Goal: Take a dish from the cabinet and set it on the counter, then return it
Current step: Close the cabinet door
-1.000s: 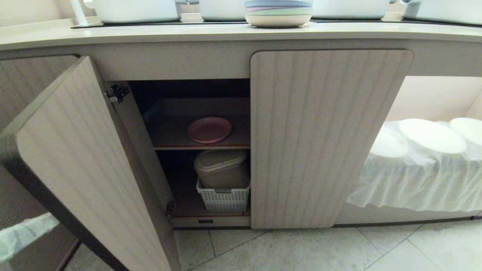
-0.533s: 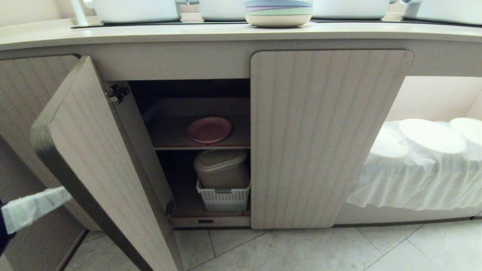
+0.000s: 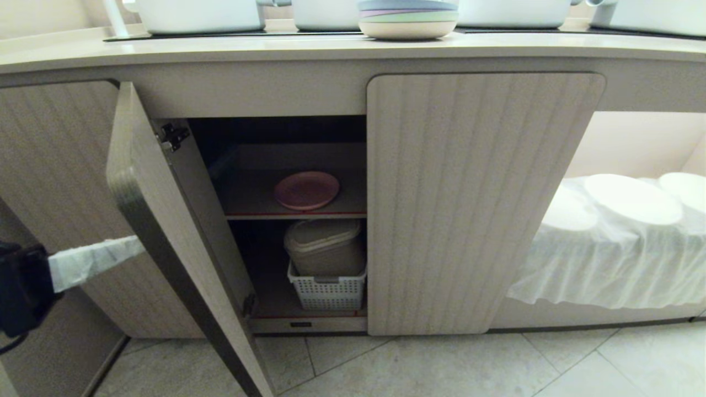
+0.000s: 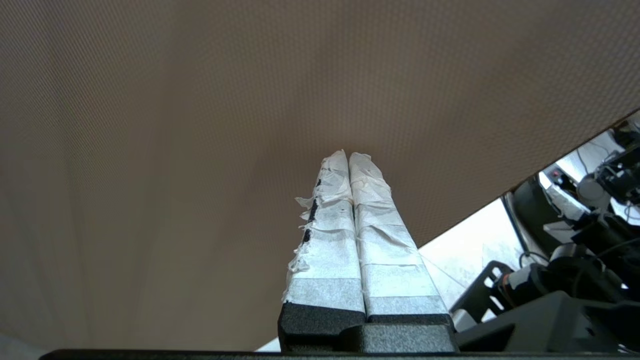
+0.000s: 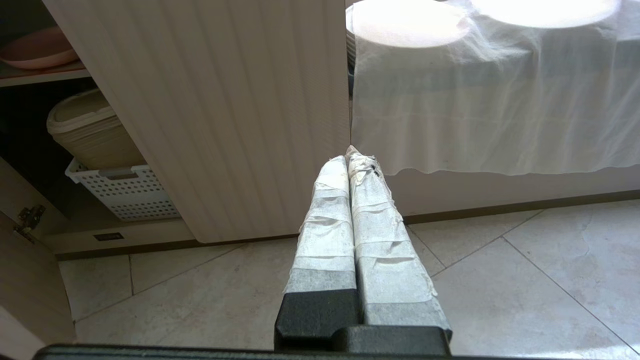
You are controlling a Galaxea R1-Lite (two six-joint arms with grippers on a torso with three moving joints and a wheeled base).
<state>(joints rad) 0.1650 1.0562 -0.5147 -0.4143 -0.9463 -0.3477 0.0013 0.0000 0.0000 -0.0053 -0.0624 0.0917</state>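
Observation:
The pink dish (image 3: 306, 190) lies flat on the upper shelf of the cabinet, and its edge also shows in the right wrist view (image 5: 35, 47). The cabinet's left door (image 3: 182, 242) stands partly open; the right door (image 3: 474, 198) is closed. My left gripper (image 3: 138, 245) is shut and empty, its taped fingertips (image 4: 348, 156) pressed against the outer face of the left door (image 4: 200, 125). My right gripper (image 5: 348, 157) is shut with nothing in it, held low over the floor in front of the closed right door (image 5: 240, 110). The counter (image 3: 276, 49) runs along the top.
A stack of pastel plates (image 3: 407, 19) and white pots (image 3: 198, 14) stand on the counter. Below the dish, a beige lidded container (image 3: 325, 245) sits in a white basket (image 3: 328, 292). White discs on cloth (image 3: 631, 198) fill the recess at right. Tiled floor (image 3: 441, 364) lies below.
The left door has swung inward toward closed. My left gripper has moved right and upward against its outer face. The dish and the right arm have not moved.

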